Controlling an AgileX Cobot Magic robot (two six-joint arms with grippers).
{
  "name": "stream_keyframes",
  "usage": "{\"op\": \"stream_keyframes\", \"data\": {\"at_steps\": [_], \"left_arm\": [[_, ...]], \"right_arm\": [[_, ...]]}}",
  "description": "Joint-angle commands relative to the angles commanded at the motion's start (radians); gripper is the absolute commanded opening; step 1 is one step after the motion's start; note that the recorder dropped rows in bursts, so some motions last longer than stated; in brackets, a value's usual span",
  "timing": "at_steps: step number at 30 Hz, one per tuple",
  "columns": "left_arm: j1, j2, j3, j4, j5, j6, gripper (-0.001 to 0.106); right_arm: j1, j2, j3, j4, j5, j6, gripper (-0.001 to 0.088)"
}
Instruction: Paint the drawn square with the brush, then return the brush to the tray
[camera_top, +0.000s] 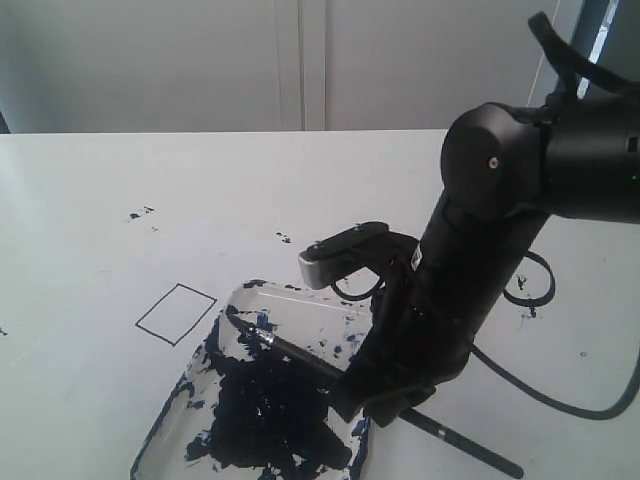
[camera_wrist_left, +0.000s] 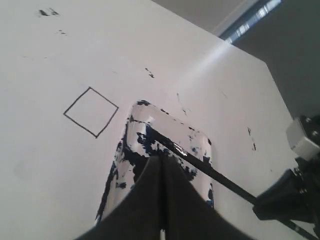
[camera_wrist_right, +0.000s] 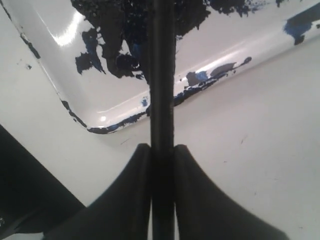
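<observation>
Right gripper (camera_wrist_right: 162, 150): we see its arm bowed low, fingers clamping the brush (camera_top: 290, 350).
Left gripper (camera_wrist_left: 162, 159): closed, empty.
Brush: tip toward 10 o'clock, over the tray (camera_top: 178, 395).
Square (camera_top: 176, 314): unpainted.

Clear tray (camera_top: 300, 305) with dark blue-black blotches; black brush (camera_top: 295, 350); black-outlined square (camera_top: 176, 314) on white paper (camera_top: 200, 270).

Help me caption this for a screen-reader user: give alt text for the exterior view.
The right gripper is closed on a thin black brush, whose tip reaches over a clear tray smeared with dark blue-black paint. Beside the tray, a drawn square with a thin black outline is blank.
</observation>
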Motion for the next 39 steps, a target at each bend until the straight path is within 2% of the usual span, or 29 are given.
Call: {"op": "stream_keyframes", "data": {"at_steps": [5,9,12,17,28,32,34,36,37,38,39], "left_arm": [[0.000,0.149,-0.142,0.050,0.071,0.083,0.000],[0.000,0.272,-0.198,0.150,0.095,0.096,0.000],[0.000,0.363,-0.198,0.217,0.095,0.096,0.000],[0.000,0.487,-0.198,0.221,0.040,0.096,0.000],[0.000,0.568,-0.198,0.262,-0.023,0.100,0.000],[0.000,0.610,-0.198,0.265,-0.024,0.123,0.000],[0.000,0.660,-0.198,0.265,-0.021,0.113,0.009],[0.000,0.714,-0.198,0.265,-0.019,0.118,0.028],[0.000,0.746,-0.198,0.265,-0.019,0.120,0.047],[0.000,0.761,-0.198,0.265,-0.019,0.118,0.057],[0.000,0.783,-0.198,0.262,-0.017,0.118,0.072]], "right_arm": [[0.000,-0.023,0.000,0.000,-0.004,0.000,0.0000],[0.000,-0.030,0.000,0.000,-0.004,0.000,0.0000],[0.000,-0.030,0.000,0.000,-0.004,0.000,0.0000],[0.000,-0.029,-0.001,0.000,0.006,-0.015,0.0000],[0.000,-0.029,-0.002,0.002,-0.012,-0.021,0.0000],[0.000,-0.029,-0.022,0.005,0.021,-0.021,0.0000],[0.000,-0.029,-0.035,0.005,0.007,-0.021,0.0000],[0.000,-0.029,-0.047,0.007,-0.010,-0.021,0.0000],[0.000,-0.029,-0.052,0.007,-0.020,-0.021,0.0000],[0.000,-0.029,-0.056,0.004,-0.022,-0.021,0.0000],[0.000,-0.027,-0.061,-0.004,-0.029,-0.021,0.0000]]}}
